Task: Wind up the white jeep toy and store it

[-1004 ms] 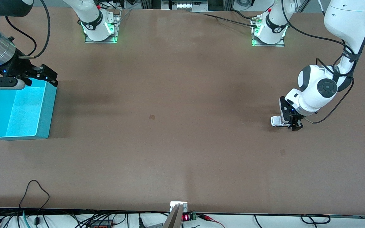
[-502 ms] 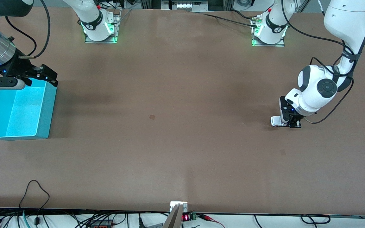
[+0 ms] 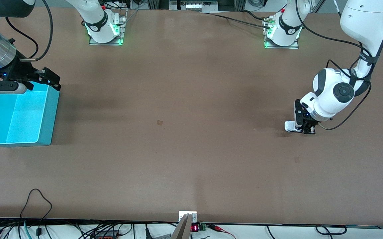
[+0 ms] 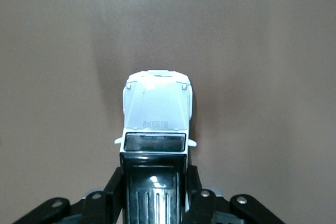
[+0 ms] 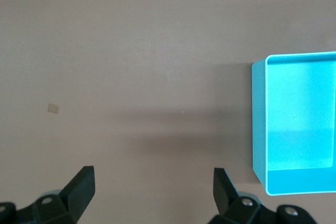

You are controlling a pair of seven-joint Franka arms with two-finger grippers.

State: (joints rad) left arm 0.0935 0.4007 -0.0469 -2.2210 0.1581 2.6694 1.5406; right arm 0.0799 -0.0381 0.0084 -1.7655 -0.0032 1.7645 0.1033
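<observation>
- The white jeep toy [image 4: 156,129] sat on the brown table [image 3: 191,149] at the middle right of the front view, toward the left arm's end, its black rear roof clamped between the fingers of the left gripper [image 3: 306,130].
- Only the jeep's tail was held, its white bonnet jutting free; the grip looked likely to let it pivot or slip if dragged backward to wind the motor.
- The wheels could skid on the smooth board rather than turn, leaving the spring slack.
- Once wound and let go, the toy could roll off before being stored.
- The blue bin [image 3: 20,116] stood well apart at the middle left of the front view, so a long carry or handover risked a drop.
- The right gripper [image 5: 152,187] hung over the bin's rim, its fingers spread wide and empty, waiting.
- The left wrist view showed the clamp on the roof; the front view showed the toy as a white speck.
- The right wrist view and the front view showed the bin's bare floor.
</observation>
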